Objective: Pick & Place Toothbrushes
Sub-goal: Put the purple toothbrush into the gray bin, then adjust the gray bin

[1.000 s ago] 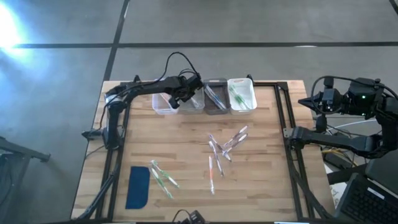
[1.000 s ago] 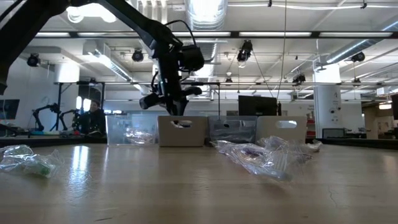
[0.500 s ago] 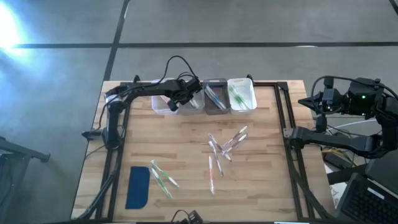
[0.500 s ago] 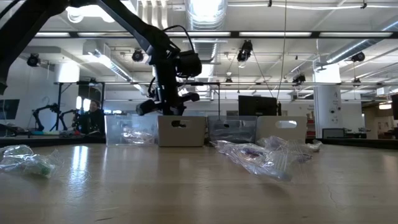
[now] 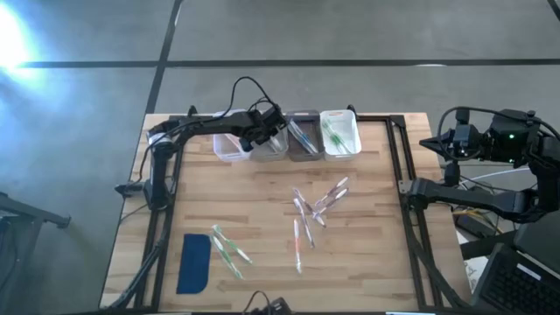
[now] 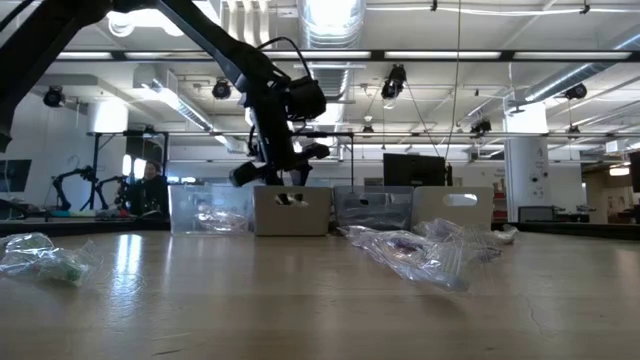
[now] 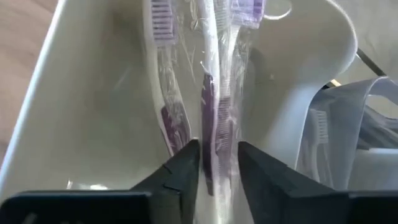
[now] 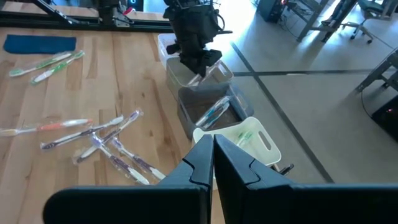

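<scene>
My left gripper (image 5: 263,134) (image 6: 272,172) slants down into the second bin from the left, a white one (image 5: 270,145) in the row at the table's far edge. In the left wrist view its fingers stand apart (image 7: 218,163) on either side of a wrapped purple toothbrush (image 7: 210,115) that lies along the bin's floor beside other purple ones (image 7: 166,74). More toothbrushes lie loose at mid-table (image 5: 317,204) and near the left front (image 5: 229,249). My right gripper (image 8: 213,155) is shut, holds nothing and waits off the table's right edge. My left gripper has one finger (image 7: 184,167) on each side of the wrapped toothbrush's handle (image 7: 210,149), coming slanting from above and lying along it. Whether the fingers touch the wrapper, I cannot tell. The toothbrush rests in the bin.
A clear bin (image 5: 227,147) stands left of the white one. To its right stand a grey bin (image 5: 304,138) and a white bin (image 5: 339,133), both with toothbrushes in them. A dark-blue pad (image 5: 194,262) lies at the near left corner. Bare wood lies between the bins and the loose toothbrushes.
My left gripper has stayed over the white bin and rolled a little about its wrist, tipping slightly. My right arm has kept still.
</scene>
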Robot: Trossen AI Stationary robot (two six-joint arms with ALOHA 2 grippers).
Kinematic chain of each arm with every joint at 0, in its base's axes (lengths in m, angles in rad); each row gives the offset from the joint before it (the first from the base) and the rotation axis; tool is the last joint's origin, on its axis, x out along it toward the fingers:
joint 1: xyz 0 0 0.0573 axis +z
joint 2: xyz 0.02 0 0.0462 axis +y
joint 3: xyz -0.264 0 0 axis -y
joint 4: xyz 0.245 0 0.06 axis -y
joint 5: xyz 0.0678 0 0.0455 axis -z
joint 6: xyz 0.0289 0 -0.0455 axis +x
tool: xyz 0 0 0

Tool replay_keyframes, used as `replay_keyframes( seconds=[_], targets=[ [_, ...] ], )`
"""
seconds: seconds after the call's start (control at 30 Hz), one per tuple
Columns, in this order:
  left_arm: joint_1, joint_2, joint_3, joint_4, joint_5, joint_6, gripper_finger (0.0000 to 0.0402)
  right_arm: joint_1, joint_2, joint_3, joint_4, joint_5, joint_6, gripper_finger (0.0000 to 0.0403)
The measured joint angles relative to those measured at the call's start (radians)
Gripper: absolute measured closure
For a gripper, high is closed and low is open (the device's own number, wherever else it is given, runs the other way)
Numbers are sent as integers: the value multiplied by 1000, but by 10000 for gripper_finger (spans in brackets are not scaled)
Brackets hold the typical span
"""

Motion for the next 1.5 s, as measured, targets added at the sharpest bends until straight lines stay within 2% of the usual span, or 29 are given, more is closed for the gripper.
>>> replay_keyframes(
  seconds=[0.23,0.37,0.57,0.8,0.93,1.13,1.2,1.27,1.5],
  targets=[
    [-1,0,3,0,54,3,228,0,0,0,0,0,-1,394],
    [-2,-1,32,15,105,75,207,0,0,0,0,0,-2,394],
    [-2,-6,106,9,184,178,200,0,0,0,0,0,0,394],
    [-8,-39,174,-69,194,162,202,0,0,0,0,0,-2,394],
    [-30,-65,215,-142,128,161,212,0,0,0,0,0,-1,394],
    [-81,-79,305,-276,-146,152,233,0,0,0,0,0,-2,394],
    [-82,-79,321,-282,-177,159,240,0,0,0,0,0,0,394],
    [-74,-73,318,-240,-183,208,246,0,0,0,0,0,-2,394],
    [-54,-50,233,74,-207,328,252,0,0,0,0,0,0,394]
  ],
)
